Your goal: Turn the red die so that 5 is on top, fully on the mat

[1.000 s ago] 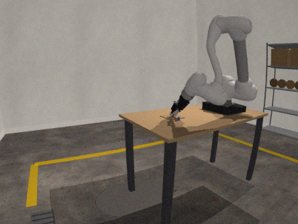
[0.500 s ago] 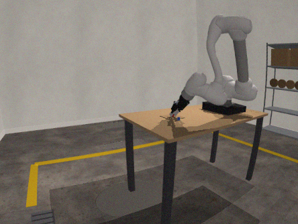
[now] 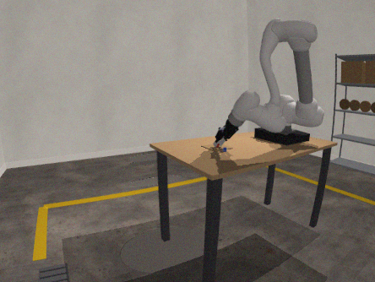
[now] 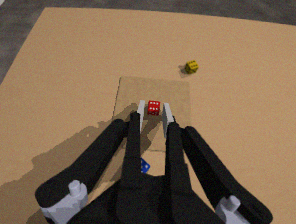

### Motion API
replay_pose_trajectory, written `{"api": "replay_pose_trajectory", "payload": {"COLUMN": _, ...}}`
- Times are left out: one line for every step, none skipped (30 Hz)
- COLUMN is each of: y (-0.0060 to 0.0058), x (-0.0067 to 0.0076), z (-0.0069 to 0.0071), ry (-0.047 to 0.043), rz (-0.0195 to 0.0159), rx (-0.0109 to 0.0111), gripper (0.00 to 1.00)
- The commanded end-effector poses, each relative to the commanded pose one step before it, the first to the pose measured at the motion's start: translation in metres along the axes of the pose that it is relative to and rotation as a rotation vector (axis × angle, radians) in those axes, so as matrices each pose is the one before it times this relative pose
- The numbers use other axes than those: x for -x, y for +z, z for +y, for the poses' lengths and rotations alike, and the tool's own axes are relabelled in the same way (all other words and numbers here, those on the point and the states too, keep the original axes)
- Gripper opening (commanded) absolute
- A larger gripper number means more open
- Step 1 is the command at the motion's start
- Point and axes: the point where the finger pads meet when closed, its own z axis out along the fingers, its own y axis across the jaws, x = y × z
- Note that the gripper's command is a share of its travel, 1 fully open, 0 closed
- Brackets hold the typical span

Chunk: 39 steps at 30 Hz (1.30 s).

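The red die (image 4: 153, 107) lies on the tan mat (image 4: 130, 87) near the mat's middle, with white pips on the face turned to the wrist camera. My gripper (image 4: 153, 108) (image 3: 218, 145) is low over the mat, fingers partly open. The die sits between the two fingertips with a small gap on each side, so nothing is gripped. In the exterior view the red die is only a tiny speck at the fingertips. A blue die (image 4: 145, 165) (image 3: 225, 149) lies under the gripper body at the mat's near edge. A yellow die (image 4: 191, 66) lies on the table beyond the mat's far right corner.
The wooden table (image 3: 182, 152) (image 4: 60, 60) bears the mat, the dice and the arm's black base (image 3: 282, 136). A metal shelf (image 3: 355, 110) with boxes stands at the far right. Yellow floor lines run beneath the table.
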Motion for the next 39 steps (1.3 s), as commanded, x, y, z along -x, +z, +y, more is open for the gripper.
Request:
{"api": "replay_pose_trajectory", "payload": {"y": -0.00008, "x": -0.00004, "z": -0.00001, "ry": 0.00003, "rz": -0.00019, "rx": -0.00004, "gripper": 0.21}}
{"api": "replay_pose_trajectory", "payload": {"y": 0.0, "x": 0.0, "z": 0.0, "ry": 0.0, "rz": 0.0, "rx": 0.0, "gripper": 0.21}}
{"api": "replay_pose_trajectory", "payload": {"y": 0.0, "x": 0.0, "z": 0.0, "ry": 0.0, "rz": 0.0, "rx": 0.0, "gripper": 0.21}}
{"api": "replay_pose_trajectory", "payload": {"y": 0.0, "x": 0.0, "z": 0.0, "ry": 0.0, "rz": 0.0, "rx": 0.0, "gripper": 0.09}}
{"api": "replay_pose_trajectory", "payload": {"y": 0.0, "x": 0.0, "z": 0.0, "ry": 0.0, "rz": 0.0, "rx": 0.0, "gripper": 0.09}}
{"api": "replay_pose_trajectory", "payload": {"y": 0.0, "x": 0.0, "z": 0.0, "ry": 0.0, "rz": 0.0, "rx": 0.0, "gripper": 0.09}}
{"api": "replay_pose_trajectory", "payload": {"y": 0.0, "x": 0.0, "z": 0.0, "ry": 0.0, "rz": 0.0, "rx": 0.0, "gripper": 0.09}}
{"api": "replay_pose_trajectory", "payload": {"y": 0.0, "x": 0.0, "z": 0.0, "ry": 0.0, "rz": 0.0, "rx": 0.0, "gripper": 0.09}}
{"api": "replay_pose_trajectory", "payload": {"y": 0.0, "x": 0.0, "z": 0.0, "ry": 0.0, "rz": 0.0, "rx": 0.0, "gripper": 0.09}}
{"api": "replay_pose_trajectory", "payload": {"y": 0.0, "x": 0.0, "z": 0.0, "ry": 0.0, "rz": 0.0, "rx": 0.0, "gripper": 0.09}}
{"api": "replay_pose_trajectory", "payload": {"y": 0.0, "x": 0.0, "z": 0.0, "ry": 0.0, "rz": 0.0, "rx": 0.0, "gripper": 0.09}}
{"api": "replay_pose_trajectory", "payload": {"y": 0.0, "x": 0.0, "z": 0.0, "ry": 0.0, "rz": 0.0, "rx": 0.0, "gripper": 0.09}}
{"api": "replay_pose_trajectory", "payload": {"y": 0.0, "x": 0.0, "z": 0.0, "ry": 0.0, "rz": 0.0, "rx": 0.0, "gripper": 0.09}}
{"api": "replay_pose_trajectory", "payload": {"y": 0.0, "x": 0.0, "z": 0.0, "ry": 0.0, "rz": 0.0, "rx": 0.0, "gripper": 0.09}}
{"api": "replay_pose_trajectory", "payload": {"y": 0.0, "x": 0.0, "z": 0.0, "ry": 0.0, "rz": 0.0, "rx": 0.0, "gripper": 0.09}}
{"api": "replay_pose_trajectory", "payload": {"y": 0.0, "x": 0.0, "z": 0.0, "ry": 0.0, "rz": 0.0, "rx": 0.0, "gripper": 0.09}}
{"api": "replay_pose_trajectory", "payload": {"y": 0.0, "x": 0.0, "z": 0.0, "ry": 0.0, "rz": 0.0, "rx": 0.0, "gripper": 0.09}}
{"api": "replay_pose_trajectory", "payload": {"y": 0.0, "x": 0.0, "z": 0.0, "ry": 0.0, "rz": 0.0, "rx": 0.0, "gripper": 0.09}}
{"api": "replay_pose_trajectory", "payload": {"y": 0.0, "x": 0.0, "z": 0.0, "ry": 0.0, "rz": 0.0, "rx": 0.0, "gripper": 0.09}}
{"api": "replay_pose_trajectory", "payload": {"y": 0.0, "x": 0.0, "z": 0.0, "ry": 0.0, "rz": 0.0, "rx": 0.0, "gripper": 0.09}}
{"api": "replay_pose_trajectory", "payload": {"y": 0.0, "x": 0.0, "z": 0.0, "ry": 0.0, "rz": 0.0, "rx": 0.0, "gripper": 0.09}}
{"api": "replay_pose_trajectory", "payload": {"y": 0.0, "x": 0.0, "z": 0.0, "ry": 0.0, "rz": 0.0, "rx": 0.0, "gripper": 0.09}}
{"api": "replay_pose_trajectory", "payload": {"y": 0.0, "x": 0.0, "z": 0.0, "ry": 0.0, "rz": 0.0, "rx": 0.0, "gripper": 0.09}}
{"api": "replay_pose_trajectory", "payload": {"y": 0.0, "x": 0.0, "z": 0.0, "ry": 0.0, "rz": 0.0, "rx": 0.0, "gripper": 0.09}}
{"api": "replay_pose_trajectory", "payload": {"y": 0.0, "x": 0.0, "z": 0.0, "ry": 0.0, "rz": 0.0, "rx": 0.0, "gripper": 0.09}}
{"api": "replay_pose_trajectory", "payload": {"y": 0.0, "x": 0.0, "z": 0.0, "ry": 0.0, "rz": 0.0, "rx": 0.0, "gripper": 0.09}}
{"api": "replay_pose_trajectory", "payload": {"y": 0.0, "x": 0.0, "z": 0.0, "ry": 0.0, "rz": 0.0, "rx": 0.0, "gripper": 0.09}}
{"api": "replay_pose_trajectory", "payload": {"y": 0.0, "x": 0.0, "z": 0.0, "ry": 0.0, "rz": 0.0, "rx": 0.0, "gripper": 0.09}}
{"api": "replay_pose_trajectory", "payload": {"y": 0.0, "x": 0.0, "z": 0.0, "ry": 0.0, "rz": 0.0, "rx": 0.0, "gripper": 0.09}}
{"api": "replay_pose_trajectory", "payload": {"y": 0.0, "x": 0.0, "z": 0.0, "ry": 0.0, "rz": 0.0, "rx": 0.0, "gripper": 0.09}}
{"api": "replay_pose_trajectory", "payload": {"y": 0.0, "x": 0.0, "z": 0.0, "ry": 0.0, "rz": 0.0, "rx": 0.0, "gripper": 0.09}}
{"api": "replay_pose_trajectory", "payload": {"y": 0.0, "x": 0.0, "z": 0.0, "ry": 0.0, "rz": 0.0, "rx": 0.0, "gripper": 0.09}}
{"api": "replay_pose_trajectory", "payload": {"y": 0.0, "x": 0.0, "z": 0.0, "ry": 0.0, "rz": 0.0, "rx": 0.0, "gripper": 0.09}}
{"api": "replay_pose_trajectory", "payload": {"y": 0.0, "x": 0.0, "z": 0.0, "ry": 0.0, "rz": 0.0, "rx": 0.0, "gripper": 0.09}}
{"api": "replay_pose_trajectory", "payload": {"y": 0.0, "x": 0.0, "z": 0.0, "ry": 0.0, "rz": 0.0, "rx": 0.0, "gripper": 0.09}}
{"api": "replay_pose_trajectory", "payload": {"y": 0.0, "x": 0.0, "z": 0.0, "ry": 0.0, "rz": 0.0, "rx": 0.0, "gripper": 0.09}}
{"api": "replay_pose_trajectory", "payload": {"y": 0.0, "x": 0.0, "z": 0.0, "ry": 0.0, "rz": 0.0, "rx": 0.0, "gripper": 0.09}}
{"api": "replay_pose_trajectory", "payload": {"y": -0.00002, "x": -0.00002, "z": 0.0, "ry": 0.0, "rz": 0.0, "rx": 0.0, "gripper": 0.09}}
{"api": "replay_pose_trajectory", "payload": {"y": -0.00011, "x": -0.00011, "z": 0.0, "ry": 0.0, "rz": 0.0, "rx": 0.0, "gripper": 0.09}}
